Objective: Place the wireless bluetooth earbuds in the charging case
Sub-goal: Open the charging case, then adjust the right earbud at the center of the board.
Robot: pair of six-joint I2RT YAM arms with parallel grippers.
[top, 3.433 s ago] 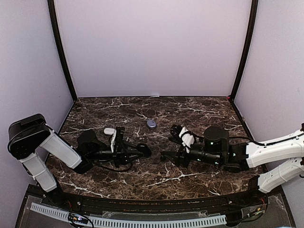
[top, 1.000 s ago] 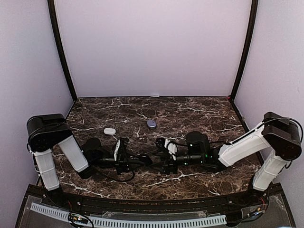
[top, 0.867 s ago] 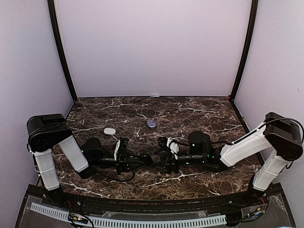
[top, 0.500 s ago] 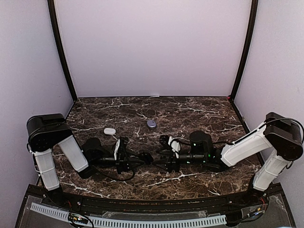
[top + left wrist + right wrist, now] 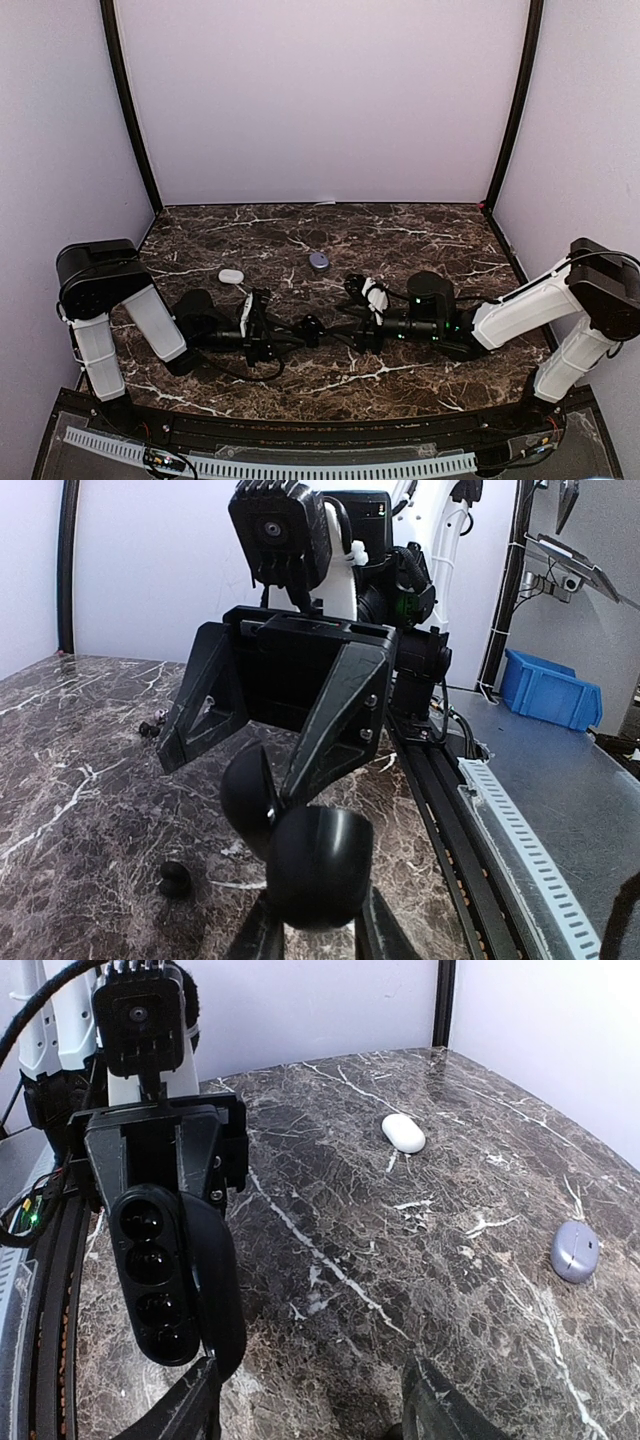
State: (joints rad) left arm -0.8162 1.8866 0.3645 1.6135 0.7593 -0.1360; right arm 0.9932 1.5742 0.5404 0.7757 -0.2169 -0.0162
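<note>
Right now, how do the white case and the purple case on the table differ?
The white case is an elongated oval; the purple case looks rounder. From the top camera, the white case lies left of the purple case, which sits slightly further back. Both are small pebble shapes lying flat and shut on the marble table.
</note>
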